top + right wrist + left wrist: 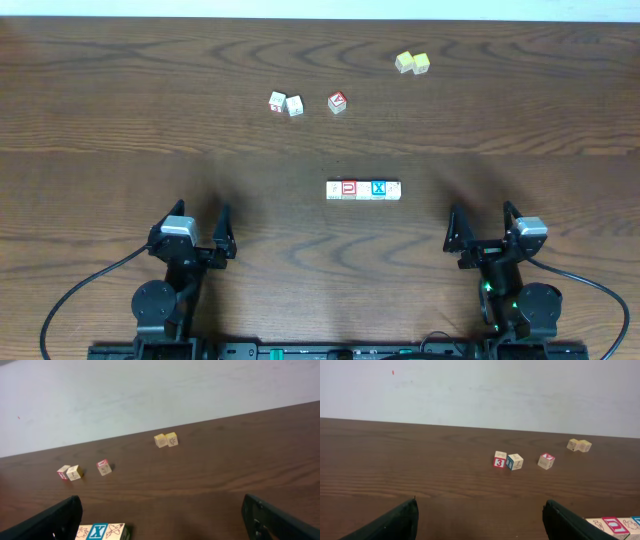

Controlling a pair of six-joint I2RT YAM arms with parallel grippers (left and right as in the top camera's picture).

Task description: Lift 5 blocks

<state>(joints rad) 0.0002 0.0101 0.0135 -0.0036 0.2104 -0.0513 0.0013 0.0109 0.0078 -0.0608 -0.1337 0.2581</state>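
The five blocks lie in one tight row, side by side and touching, near the middle of the desk and somewhat toward its near edge. From overhead their faces are too small to read, apart from a red mark and a blue X. The left wrist view cuts the row off at its lower right corner, so only part of it shows. The right wrist view clips it at the bottom edge, just beside its own left finger. The left gripper sits near the desk's near edge, well apart from the row and to its left, with its jaws spread wide on nothing. The right gripper sits likewise to the row's right, jaws apart and empty. Toward the far edge lie two white cubes, a red-topped cube near them, and a touching pair of pale yellow cubes.
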